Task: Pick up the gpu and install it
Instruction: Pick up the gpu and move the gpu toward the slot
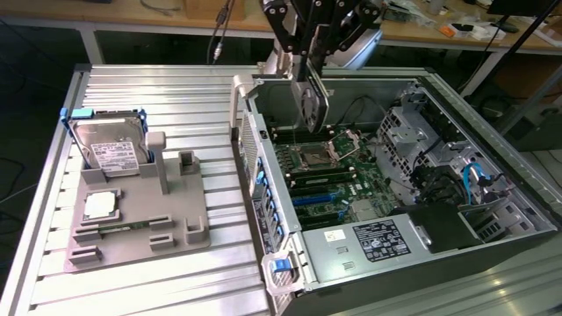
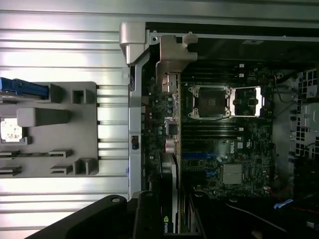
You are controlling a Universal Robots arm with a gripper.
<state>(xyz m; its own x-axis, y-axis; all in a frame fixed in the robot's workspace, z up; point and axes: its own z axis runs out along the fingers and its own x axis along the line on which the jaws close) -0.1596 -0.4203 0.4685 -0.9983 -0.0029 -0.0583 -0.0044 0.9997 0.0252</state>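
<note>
The gpu is a thin flat card with a silvery face. It hangs upright over the open computer case, above the motherboard and close to the case's rear wall. My gripper is shut on its upper edge. In the wrist view I look down along the gpu, whose metal bracket reaches towards the case wall. The gripper holds it between dark fingers. The card is still clear of the board's slots.
The processor socket stands open on the board. On the exterior view's left, a grey fixture on the ribbed metal table holds a hard drive in a blue frame and a square processor chip. Drive cages and cables occupy the case's right part.
</note>
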